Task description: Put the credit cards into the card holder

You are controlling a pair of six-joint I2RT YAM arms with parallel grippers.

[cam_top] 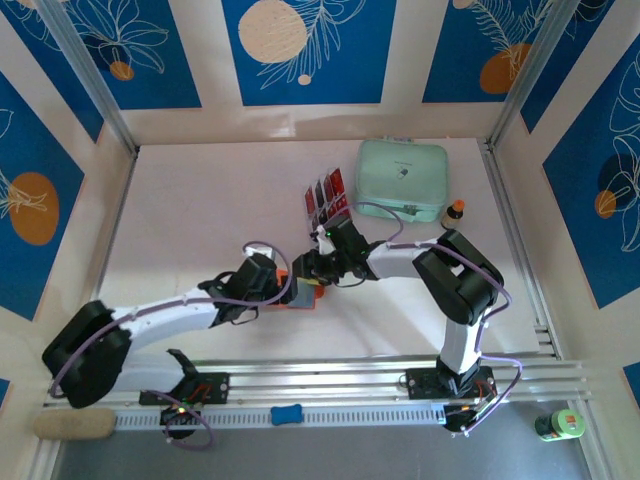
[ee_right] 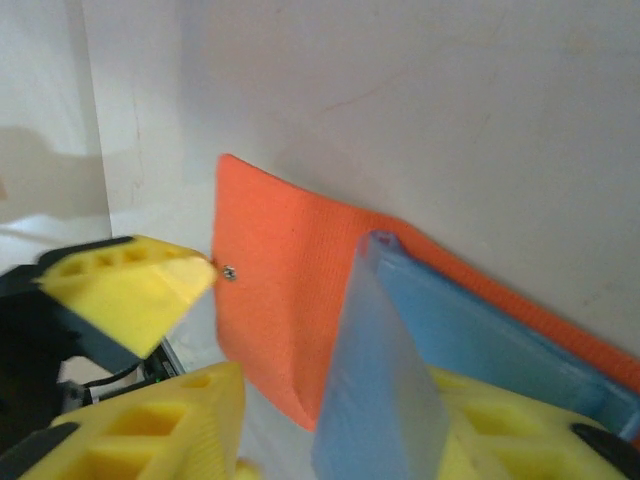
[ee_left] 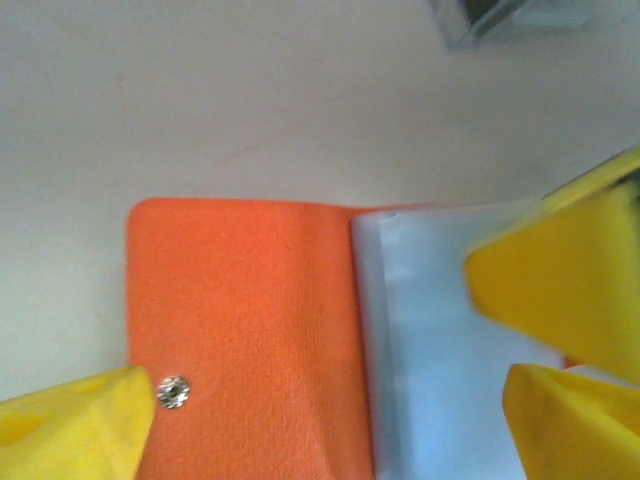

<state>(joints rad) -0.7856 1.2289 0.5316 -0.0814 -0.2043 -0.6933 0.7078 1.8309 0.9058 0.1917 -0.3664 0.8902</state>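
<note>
Open wallet (cam_top: pixel 303 293): wide left tool (cam_top: pixel 287 287) straddles it; right tool (cam_top: pixel 310 272) at its grey sleeve (ee_right: pixel 370 380), grip cannot be told. Beyond wallet, cards (cam_top: pixel 326 195) stand in rack (cam_top: pixel 337 212); right tool nearer.

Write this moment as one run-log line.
wallet open on table | left gripper open over it | right gripper at its clear sleeves, grip unclear | cards standing in rack

Count on inspection: one wallet (cam_top: pixel 303 297), lying between the two grippers, left gripper (cam_top: pixel 287 288) and right gripper (cam_top: pixel 309 268). Red and black cards (cam_top: pixel 326 194), just beyond the right gripper: several, exact number not legible. One green case (cam_top: pixel 402 178) farther beyond it, and one small bottle (cam_top: pixel 455 210) beside the case.
</note>
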